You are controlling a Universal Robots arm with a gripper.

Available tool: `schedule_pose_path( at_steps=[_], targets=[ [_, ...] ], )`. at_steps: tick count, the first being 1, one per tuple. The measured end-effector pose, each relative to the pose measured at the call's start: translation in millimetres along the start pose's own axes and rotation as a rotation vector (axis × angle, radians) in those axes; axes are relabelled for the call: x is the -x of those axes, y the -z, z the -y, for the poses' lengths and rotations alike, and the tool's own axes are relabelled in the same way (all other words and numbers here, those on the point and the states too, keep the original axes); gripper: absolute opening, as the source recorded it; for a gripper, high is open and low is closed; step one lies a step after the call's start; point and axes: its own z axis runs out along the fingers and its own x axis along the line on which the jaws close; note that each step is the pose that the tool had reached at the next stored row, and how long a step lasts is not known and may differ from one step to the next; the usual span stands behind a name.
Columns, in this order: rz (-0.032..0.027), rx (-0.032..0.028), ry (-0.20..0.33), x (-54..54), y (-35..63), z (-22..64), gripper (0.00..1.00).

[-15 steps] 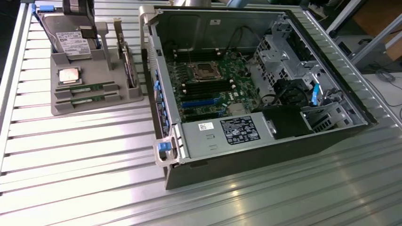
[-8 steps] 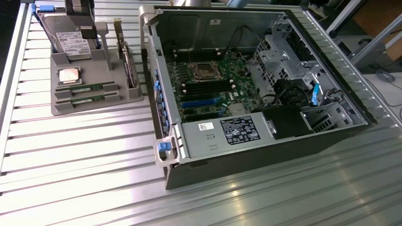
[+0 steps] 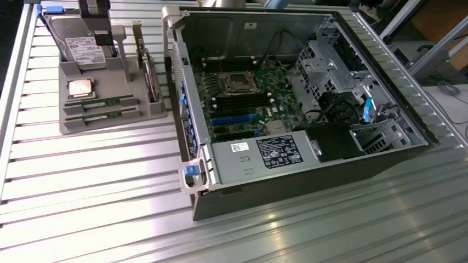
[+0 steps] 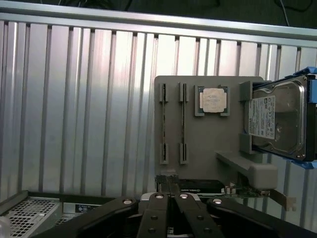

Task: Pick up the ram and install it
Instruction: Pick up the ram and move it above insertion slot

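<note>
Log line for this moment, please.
gripper: shut, empty, above holder | ram: two sticks seated in holder, untouched | case: open

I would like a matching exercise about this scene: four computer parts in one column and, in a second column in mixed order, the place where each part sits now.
Things:
1. ram sticks
2. silver processor chip
3. hard drive
4. power supply

Places:
A. inside the open computer case
B. flat in a square pocket of the grey holder
C. on edge in two long narrow slots of the grey holder
D. propped at one end of the grey holder, with a blue part on its side

Pairs: 1-C, 2-B, 3-D, 4-A.
</note>
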Motion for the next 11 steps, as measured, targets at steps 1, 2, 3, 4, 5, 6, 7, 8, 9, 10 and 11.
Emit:
schedule_pose_path(
  at_steps=[1, 2, 3, 4, 5, 6, 7, 8, 9, 10, 11],
  targets=[
    [-0.0002, 0.0001, 0.004, 0.0, 0.0, 0.0, 0.1],
    [-0.0004, 0.0003, 0.008, 0.0, 0.0, 0.0, 0.1],
    [-0.0006, 0.0003, 0.014, 0.0, 0.0, 0.0, 0.1],
    [-0.0008, 0.0005, 0.019, 0.0, 0.0, 0.0, 0.1],
    [-0.0011, 0.0006, 0.026, 0.0, 0.0, 0.0, 0.1],
    [-0.0017, 0.0009, 0.037, 0.0, 0.0, 0.0, 0.1],
    [-0.0018, 0.001, 0.041, 0.0, 0.0, 0.0, 0.1],
    [-0.002, 0.0011, 0.045, 0.0, 0.0, 0.0, 0.1],
    [-0.0022, 0.0012, 0.049, 0.0, 0.0, 0.0, 0.1],
    [-0.0024, 0.0013, 0.053, 0.0, 0.0, 0.0, 0.1],
    [-0.0026, 0.0014, 0.058, 0.0, 0.0, 0.0, 0.1]
  ],
)
